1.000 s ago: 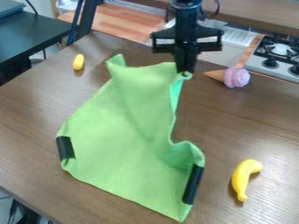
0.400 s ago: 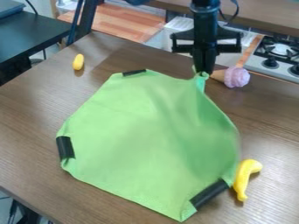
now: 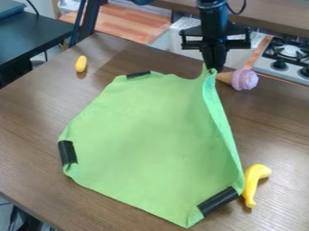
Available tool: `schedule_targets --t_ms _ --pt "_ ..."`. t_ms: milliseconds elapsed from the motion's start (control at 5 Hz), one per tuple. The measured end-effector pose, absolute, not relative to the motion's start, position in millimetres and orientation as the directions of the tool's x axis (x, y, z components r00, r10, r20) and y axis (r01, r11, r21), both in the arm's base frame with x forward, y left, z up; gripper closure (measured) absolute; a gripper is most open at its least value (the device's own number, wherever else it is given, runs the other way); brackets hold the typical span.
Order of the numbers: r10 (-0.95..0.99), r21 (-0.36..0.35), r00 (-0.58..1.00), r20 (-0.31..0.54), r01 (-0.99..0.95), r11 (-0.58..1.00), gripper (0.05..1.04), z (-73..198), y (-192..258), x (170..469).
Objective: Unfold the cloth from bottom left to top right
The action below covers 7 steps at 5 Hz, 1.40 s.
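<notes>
Camera view, left to right: a small yellow toy [image 3: 81, 64] sits on the brown table [image 3: 30, 113], well apart from the green cloth [image 3: 145, 131], which lies mostly spread across the middle with a black strip [image 3: 67, 152] at its left corner and another [image 3: 138, 75] at its top. Right of those, the lone arm's black gripper [image 3: 212, 67] is clamped on the cloth's upper-right corner, holding it raised, the bulk of the fabric falling below and to the left. From that grip the cloth's curled right edge runs down to a third black strip [image 3: 217, 201]. The unfolding looks nearly done; laying the corner down and outward appears to come next. An ice cream cone [image 3: 244, 80] just beside the gripper could block it, while tabletop stretches between cone and banana [image 3: 256, 178], near the cloth's lower right.
</notes>
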<state>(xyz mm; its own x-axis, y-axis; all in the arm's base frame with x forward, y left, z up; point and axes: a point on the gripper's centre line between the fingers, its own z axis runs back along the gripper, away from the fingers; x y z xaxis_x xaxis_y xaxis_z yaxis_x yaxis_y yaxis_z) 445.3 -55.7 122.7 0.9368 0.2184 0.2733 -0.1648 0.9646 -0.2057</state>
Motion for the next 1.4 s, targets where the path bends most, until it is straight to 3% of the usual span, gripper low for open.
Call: schedule_targets --t_ms 200,600,800,1000,1200,1400 --pt "0.229 -0.213 0.931 0.285 -0.171 0.962 0.868 123.5 -51.1 448.0" --pt "0.232 -0.237 0.937 0.262 -0.17 0.956 0.301 116.2 -47.0 444.3" --pt "0.227 -0.262 0.942 0.246 -0.16 0.952 0.084 121.0 -32.2 443.4" --pt "0.234 -0.282 0.929 0.285 -0.152 0.947 0.081 138.1 -8.8 435.6" --pt "0.224 -0.232 0.916 0.331 -0.151 0.961 0.083 164.1 14.8 405.8" --pt "0.177 -0.056 0.934 0.311 -0.168 0.984 0.084 161.5 36.0 356.5"
